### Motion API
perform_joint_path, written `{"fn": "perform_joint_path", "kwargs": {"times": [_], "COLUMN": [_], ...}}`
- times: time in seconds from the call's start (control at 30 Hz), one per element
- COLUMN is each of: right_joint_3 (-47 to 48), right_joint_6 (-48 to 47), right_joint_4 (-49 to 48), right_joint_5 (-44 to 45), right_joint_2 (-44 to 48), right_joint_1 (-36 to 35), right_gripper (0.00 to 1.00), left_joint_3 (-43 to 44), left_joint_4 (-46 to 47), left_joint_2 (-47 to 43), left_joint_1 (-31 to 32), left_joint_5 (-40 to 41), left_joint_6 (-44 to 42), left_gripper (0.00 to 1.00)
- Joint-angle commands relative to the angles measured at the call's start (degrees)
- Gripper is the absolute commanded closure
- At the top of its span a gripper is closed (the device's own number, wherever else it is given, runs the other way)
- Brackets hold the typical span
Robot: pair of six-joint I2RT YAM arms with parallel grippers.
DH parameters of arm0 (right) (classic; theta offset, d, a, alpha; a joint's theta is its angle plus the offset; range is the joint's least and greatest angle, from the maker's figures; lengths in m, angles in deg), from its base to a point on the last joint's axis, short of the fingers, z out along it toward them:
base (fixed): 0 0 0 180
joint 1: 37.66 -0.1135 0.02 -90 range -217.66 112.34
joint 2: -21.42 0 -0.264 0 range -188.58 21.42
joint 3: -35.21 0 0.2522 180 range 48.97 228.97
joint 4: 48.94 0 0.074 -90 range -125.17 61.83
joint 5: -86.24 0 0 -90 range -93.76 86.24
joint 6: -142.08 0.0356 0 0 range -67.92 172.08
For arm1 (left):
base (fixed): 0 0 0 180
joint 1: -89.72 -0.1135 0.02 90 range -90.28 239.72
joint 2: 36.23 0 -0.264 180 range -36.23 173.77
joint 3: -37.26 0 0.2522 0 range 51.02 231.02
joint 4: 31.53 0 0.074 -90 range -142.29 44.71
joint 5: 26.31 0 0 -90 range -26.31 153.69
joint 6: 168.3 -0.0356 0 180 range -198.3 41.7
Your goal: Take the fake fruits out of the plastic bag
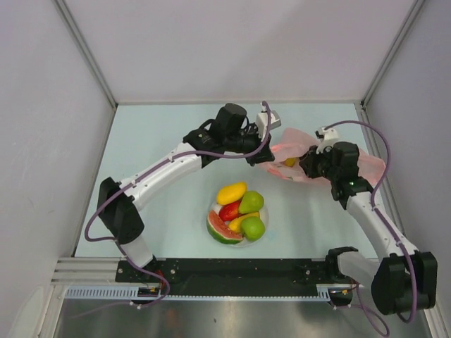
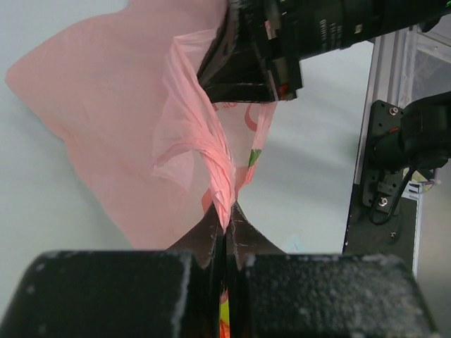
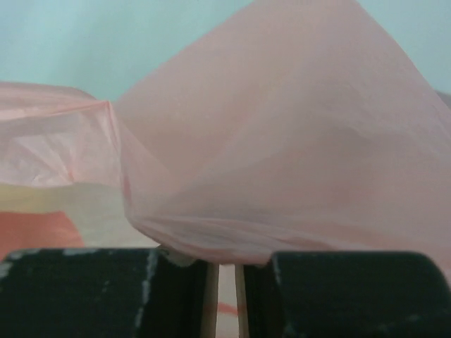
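**Status: extraction partly complete.**

1. Fruits already out. In the top view, six fake fruits sit together in the bowl [image 1: 213, 206] at the table's centre, well apart from the bag: a yellow-orange mango [image 1: 231, 191], a red mango [image 1: 230, 210], two green pears [image 1: 251, 202], a yellow piece [image 1: 242, 221] and a watermelon slice [image 1: 222, 231].

2. Fruits left. The plastic bag [image 1: 366, 167] lies crumpled at the far right of the table, between my two wrists. One small yellow fruit [image 1: 289, 162] shows at its mouth end. Through the film in the right wrist view I see pale yellow and orange-red patches. These may be fruit or only the bag's print, as the view is too blurred to say. Whatever else the bag holds is hidden.

3. Left pincer [image 2: 224, 220]. The jaws are fully closed on a twisted pleat of the bag's pink film, which rises from the fingertips as a tight rope. This grip anchors the bag's near-left edge.

4. Right pincer [image 3: 222, 271]. The jaws stand almost together, with only a thin slit between them. Pink film drapes directly over the fingertips. I cannot tell whether any of it is caught in the slit.

5. Work left, by my judgement. At least the yellow fruit must come out of the bag. The mouth should then be opened to check for more.
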Motion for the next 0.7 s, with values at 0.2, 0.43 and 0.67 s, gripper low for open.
{"fn": "perform_joint_path", "kwargs": {"times": [0.2,0.43,0.67], "right_joint_3": [4.16,1.60,9.24], "right_joint_6": [-0.55,4.63,10.35], "right_joint_4": [-1.24,-5.68,-13.34], "right_joint_5": [11.30,17.27,14.47], "right_joint_2": [-11.90,-11.63,-24.36], "right_joint_1": [-10.93,-11.57,-4.88], "right_gripper": [0.91,0.90,0.57], "left_joint_3": [1.22,1.23,0.70], "left_joint_4": [3.66,4.01,3.49], "left_joint_2": [-3.76,-3.41,-1.91], "left_joint_1": [1.00,1.17,1.17], "left_joint_5": [8.30,9.54,7.43], "left_joint_6": [3.29,3.20,1.44], "left_gripper": [1.00,1.00,0.99]}}
